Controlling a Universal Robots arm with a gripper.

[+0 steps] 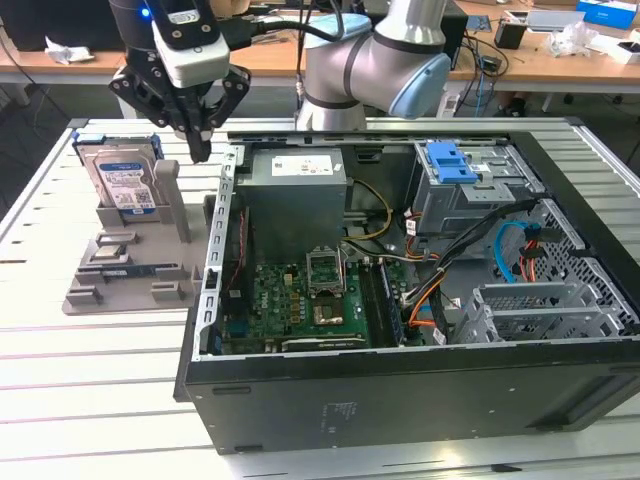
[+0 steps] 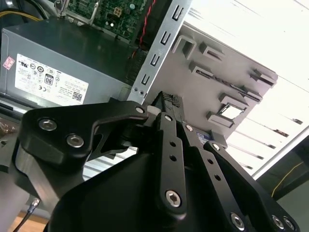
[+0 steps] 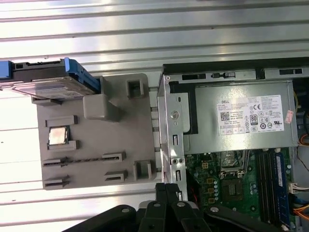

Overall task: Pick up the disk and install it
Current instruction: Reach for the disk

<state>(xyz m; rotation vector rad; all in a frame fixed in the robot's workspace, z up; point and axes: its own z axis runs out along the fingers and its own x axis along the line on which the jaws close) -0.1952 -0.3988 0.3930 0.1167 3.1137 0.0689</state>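
The disk [image 1: 122, 180] stands upright in a slot at the far end of a grey holder [image 1: 130, 272], on the exterior view's left. It is a silver drive with a white-and-blue label and blue side rails. In the first wrist view the disk [image 3: 48, 84] shows edge-on at the holder's end. My gripper [image 1: 199, 150] hangs above the gap between the holder and the open computer case [image 1: 400, 400], a little to the disk's right in the exterior view and not touching it. In both wrist views the black fingers [image 3: 167, 189] [image 2: 168, 100] meet at their tips with nothing between them.
A large grey box with a white sticker [image 1: 297, 190] sits inside the case near the gripper. A grey cage with a blue latch [image 1: 450, 165] is at the case's far side, with cables beside it. The holder [image 3: 96, 140] also carries a small chip [image 3: 58, 136].
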